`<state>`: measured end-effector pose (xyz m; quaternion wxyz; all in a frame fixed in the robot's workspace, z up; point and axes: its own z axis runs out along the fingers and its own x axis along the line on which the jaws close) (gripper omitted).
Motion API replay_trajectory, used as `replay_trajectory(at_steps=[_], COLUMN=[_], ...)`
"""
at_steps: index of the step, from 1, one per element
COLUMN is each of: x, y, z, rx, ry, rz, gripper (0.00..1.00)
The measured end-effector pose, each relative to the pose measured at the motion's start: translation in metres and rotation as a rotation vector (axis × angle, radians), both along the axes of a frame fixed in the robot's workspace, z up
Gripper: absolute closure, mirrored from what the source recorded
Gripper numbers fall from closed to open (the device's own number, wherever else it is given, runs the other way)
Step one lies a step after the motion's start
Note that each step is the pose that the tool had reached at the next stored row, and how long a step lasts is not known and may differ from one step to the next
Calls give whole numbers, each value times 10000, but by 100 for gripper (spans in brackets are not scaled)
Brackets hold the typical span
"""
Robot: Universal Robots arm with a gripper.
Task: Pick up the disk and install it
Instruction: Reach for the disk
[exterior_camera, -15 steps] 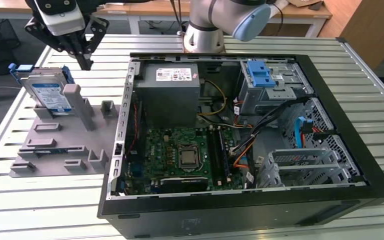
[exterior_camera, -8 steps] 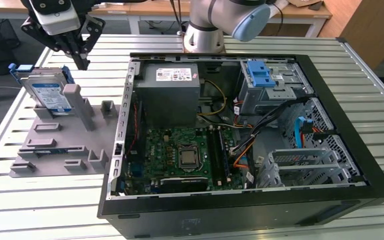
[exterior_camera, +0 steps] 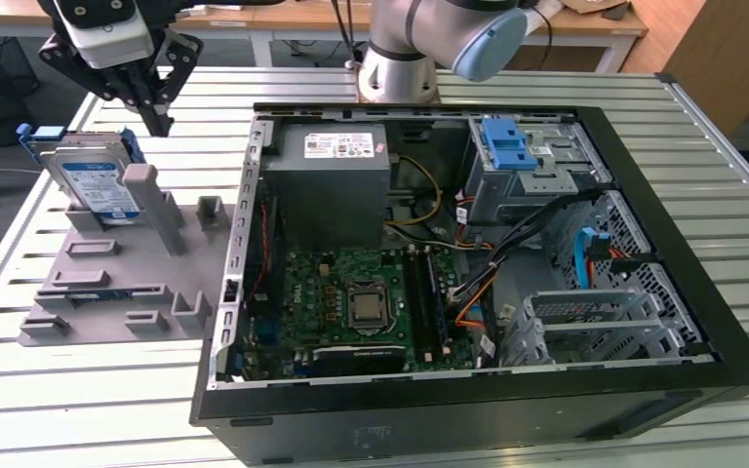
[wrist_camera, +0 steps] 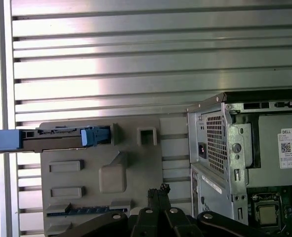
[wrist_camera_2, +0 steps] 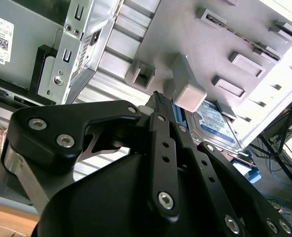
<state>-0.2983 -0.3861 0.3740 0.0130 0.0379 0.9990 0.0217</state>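
Blue-framed silver disk (exterior_camera: 95, 180) stands on edge in a slot of the grey fixture plate (exterior_camera: 114, 292), at the exterior view's left, on the slatted metal table (exterior_camera: 89, 390). Nothing touches it. Gripper (exterior_camera: 157, 122) hangs just right of the disk's top, above the plate, fingers pressed together, pinching nothing. Further right: open computer case (exterior_camera: 427, 419), with grey power supply (exterior_camera: 342, 185) at its far side and blue-tabbed drive bay (exterior_camera: 511, 146) at far right.
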Motion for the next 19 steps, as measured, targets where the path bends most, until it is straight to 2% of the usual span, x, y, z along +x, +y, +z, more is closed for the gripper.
replay_trajectory(at_steps=[6,19], x=[-38,-55], y=[3,3], z=[-1,-2], rx=[0,0], ry=[0,-1], rz=[1,0], gripper=[89,89])
